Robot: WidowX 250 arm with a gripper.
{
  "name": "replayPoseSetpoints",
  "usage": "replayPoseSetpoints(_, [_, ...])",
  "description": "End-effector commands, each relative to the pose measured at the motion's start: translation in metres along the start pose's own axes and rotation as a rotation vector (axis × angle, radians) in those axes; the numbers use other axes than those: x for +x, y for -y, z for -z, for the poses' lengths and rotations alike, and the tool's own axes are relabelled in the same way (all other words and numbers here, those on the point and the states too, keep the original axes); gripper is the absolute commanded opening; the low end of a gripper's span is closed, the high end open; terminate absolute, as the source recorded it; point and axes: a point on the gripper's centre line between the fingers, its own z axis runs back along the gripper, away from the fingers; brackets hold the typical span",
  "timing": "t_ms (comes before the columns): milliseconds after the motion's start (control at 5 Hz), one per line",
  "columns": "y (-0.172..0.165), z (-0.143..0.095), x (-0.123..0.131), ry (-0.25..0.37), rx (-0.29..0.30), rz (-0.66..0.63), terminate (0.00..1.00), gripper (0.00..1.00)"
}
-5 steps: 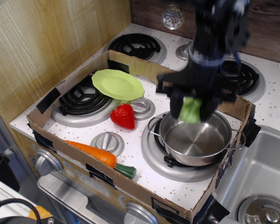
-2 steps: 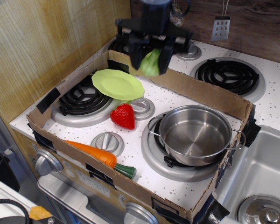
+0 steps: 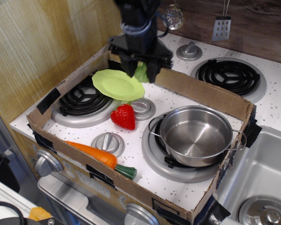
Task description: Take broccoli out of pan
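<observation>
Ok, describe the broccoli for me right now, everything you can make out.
The broccoli is a small pale green plastic-looking piece, mostly hidden between the dark fingers of the end effector, which is shut on it. Only a lumpy strip shows between and just below the fingers; the stem cannot be made out. It hangs in the air by the back cardboard wall, beside the far edge of the lime-green plate, well left of the pan, which now sits empty. Nothing but the fingers appears to touch it.
</observation>
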Motion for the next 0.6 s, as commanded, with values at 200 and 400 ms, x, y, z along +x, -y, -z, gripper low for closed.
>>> replayPoseSetpoints(200, [0.0105, 0.0248, 0.0270, 0.045, -0.078, 0.005, 0.00, 0.00])
replayPoseSetpoints(400, [0.0128, 0.0217, 0.0311, 0.025, -0.081, 0.012, 0.00, 1.00])
